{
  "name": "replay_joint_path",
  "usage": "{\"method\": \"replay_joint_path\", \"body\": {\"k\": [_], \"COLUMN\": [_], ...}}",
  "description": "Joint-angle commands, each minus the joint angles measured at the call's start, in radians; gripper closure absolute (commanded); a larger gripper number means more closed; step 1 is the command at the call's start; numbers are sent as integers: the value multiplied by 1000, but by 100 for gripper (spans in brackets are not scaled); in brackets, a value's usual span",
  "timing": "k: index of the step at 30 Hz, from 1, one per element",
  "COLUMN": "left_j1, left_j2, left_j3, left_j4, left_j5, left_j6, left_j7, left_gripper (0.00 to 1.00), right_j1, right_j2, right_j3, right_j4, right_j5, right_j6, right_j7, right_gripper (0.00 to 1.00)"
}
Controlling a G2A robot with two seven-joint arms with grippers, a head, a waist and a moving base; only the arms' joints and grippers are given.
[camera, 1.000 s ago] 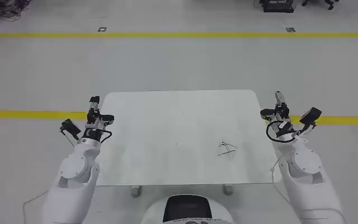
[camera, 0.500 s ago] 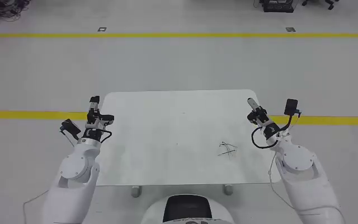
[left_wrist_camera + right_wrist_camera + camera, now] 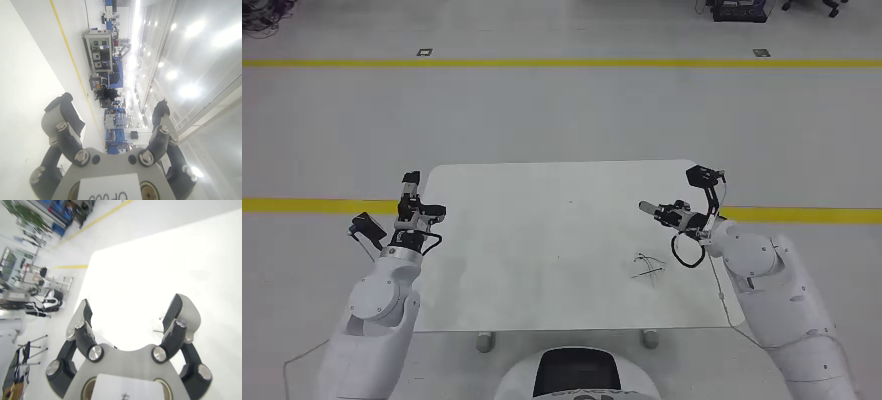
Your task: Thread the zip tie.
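The zip tie (image 3: pixel 648 266) lies untouched on the white table (image 3: pixel 542 250), a thin tangle of dark strands toward the near right of the surface; whether it is one tie or more cannot be made out from above. The right end effector (image 3: pixel 647 209) hangs over the right part of the table, on the far side of the tie and apart from it. Its wrist view shows the jaws spread wide with nothing between them (image 3: pixel 132 308) and bright bare tabletop (image 3: pixel 151 266) beyond. The left end effector (image 3: pixel 410 180) sits just off the table's left edge, well apart from the tie. Its fingers (image 3: pixel 64 111) are likewise released and empty, pointing out across the hall rather than at the work.

On this evidence the job has barely begun: nothing is picked up, no tail is lined up with a head, and no loop is formed. Still to come, by the look of it, are the grasp itself, most likely by the nearer right arm, then bringing in the second arm and feeding the tail through.
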Motion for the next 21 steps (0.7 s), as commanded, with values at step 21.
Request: {"method": "replay_joint_path", "body": {"k": [21], "left_j1": [0], "left_j2": [0], "left_j3": [0], "left_j4": [0], "left_j5": [0], "left_j6": [0], "left_j7": [0], "left_gripper": [0], "right_j1": [166], "right_j2": [1], "right_j3": [-276], "right_j4": [83], "right_j5": [-468], "right_j6": [-69], "right_j7": [415], "right_gripper": [0]}}
